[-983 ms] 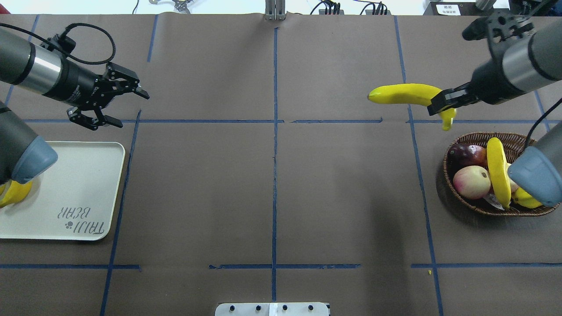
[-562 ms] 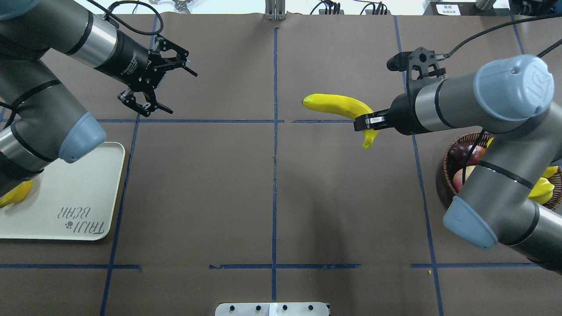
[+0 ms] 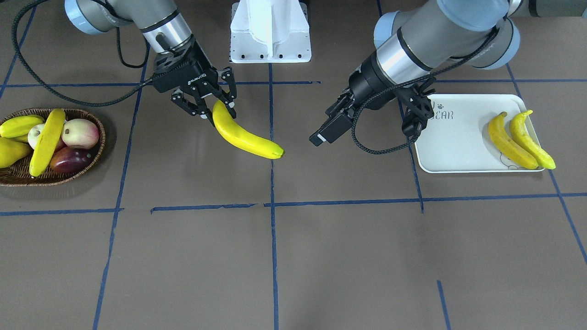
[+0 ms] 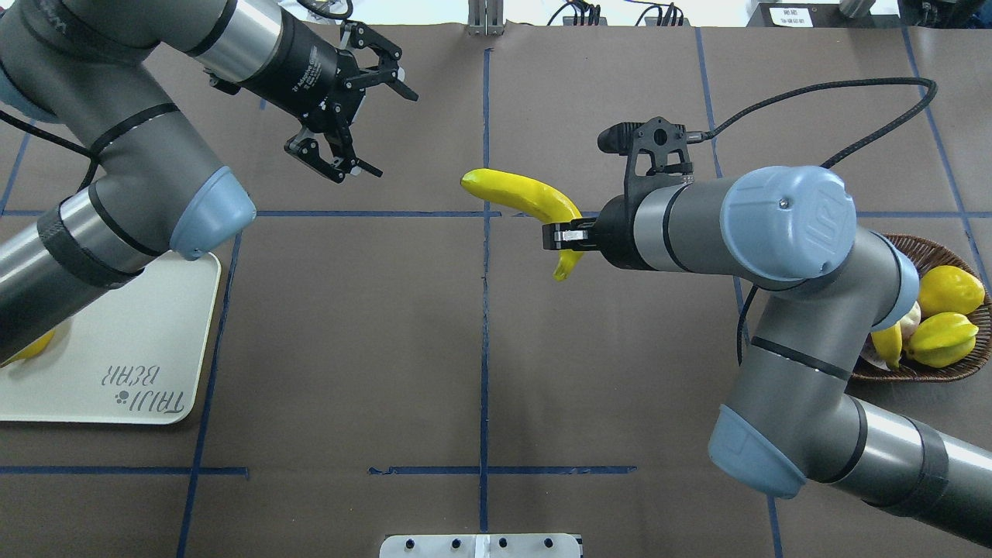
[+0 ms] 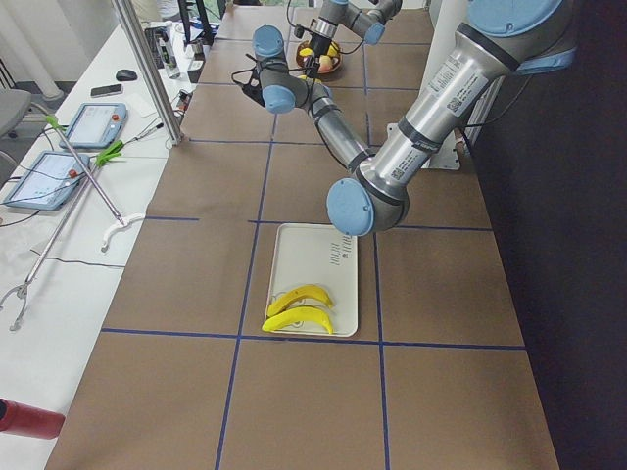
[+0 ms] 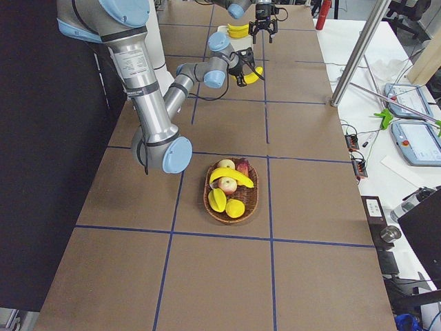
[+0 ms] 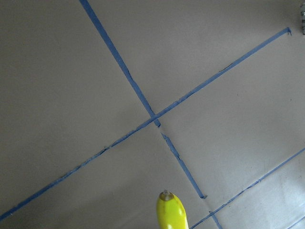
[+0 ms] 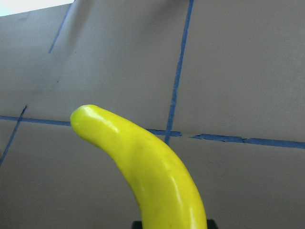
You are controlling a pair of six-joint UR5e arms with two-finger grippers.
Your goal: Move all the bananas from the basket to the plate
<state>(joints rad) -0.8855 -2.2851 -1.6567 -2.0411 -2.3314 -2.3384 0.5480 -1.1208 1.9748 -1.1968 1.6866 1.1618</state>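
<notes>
Right tool (image 4: 564, 236) is clamped on a banana (image 4: 518, 195) close to its stem end, so the long yellow body sticks out free above the middle of the bench (image 4: 620, 372), tip aimed toward the left tool (image 4: 395, 136), which hangs with its jaws spread wide and nothing in them. Two more bananas (image 3: 525, 141) lie side by side on the plate (image 3: 458, 146), at its end away from the bench centre, and a fourth banana (image 3: 46, 137) lies across the other fruit (image 3: 80, 133) in the basket (image 3: 102, 137). Judge this fruit as light, stiff and glossy (very likely a plastic model, so bruising is no worry but slipping is): a pinch near one end leaves it free to pivot in the grip. If you mean to pass it over, have the left tool close across the thick middle, where the weight balances, across the width rather than along the bend. Take the one in the basket mid-length too, since it rests on top.
</notes>
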